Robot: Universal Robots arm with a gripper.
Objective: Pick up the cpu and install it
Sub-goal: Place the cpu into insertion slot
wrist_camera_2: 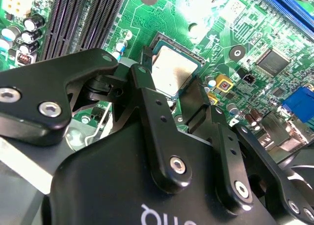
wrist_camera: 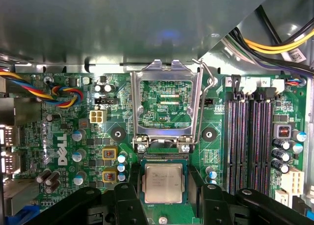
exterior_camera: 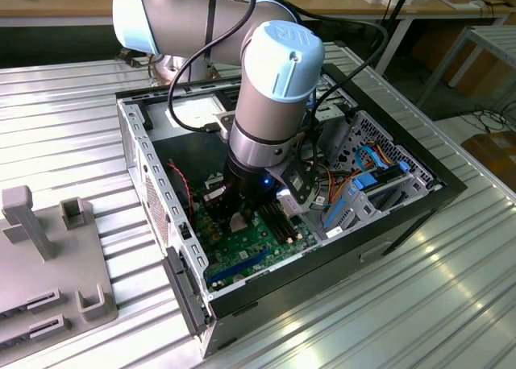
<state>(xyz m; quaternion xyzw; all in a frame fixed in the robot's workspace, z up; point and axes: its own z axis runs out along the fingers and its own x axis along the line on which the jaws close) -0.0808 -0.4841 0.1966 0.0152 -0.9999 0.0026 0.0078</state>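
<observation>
The gripper [wrist_camera_2: 169, 85] is down inside the open computer case [exterior_camera: 149, 167], its black fingers [wrist_camera: 131, 198] closed, one on either side of the cpu [wrist_camera: 163, 184]. They are gripping the chip by its edges. The cpu lies flat in its socket on the green motherboard [wrist_camera: 216, 154]. Just beyond it the silver socket frame [wrist_camera: 167, 68] is swung open, with its wire lever [wrist_camera: 208, 80] beside it. It's tight in there: small capacitors [wrist_camera: 121, 162] crowd one finger and the long black memory slots [wrist_camera: 250, 131] run along the other side. In the exterior view, blue cables [exterior_camera: 367, 163] hang toward the exterior view's right of the arm.
</observation>
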